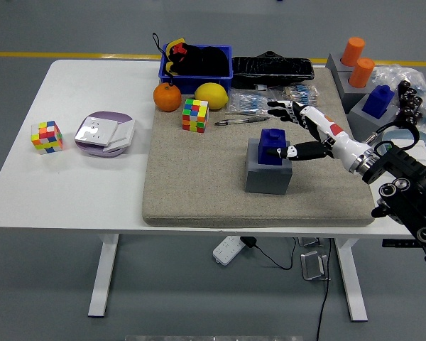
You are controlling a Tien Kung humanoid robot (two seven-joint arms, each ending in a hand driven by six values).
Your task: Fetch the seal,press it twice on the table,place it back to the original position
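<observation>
Blue seal (272, 146) sits upright on the grey block (268, 175), centre-right of the frame, on the beige mat (199, 185). Right hand (303, 130) enters from the right edge and is just right of the seal, fingers (278, 111) spread apart and holding nothing; the thumb tip overlaps the seal's front face in view, contact not resolvable. Left of the seal on the mat: a Rubik's cube (195, 115), an orange (167, 97) and a lemon (211, 95). A second blue seal (378, 100) stands at the right edge.
</observation>
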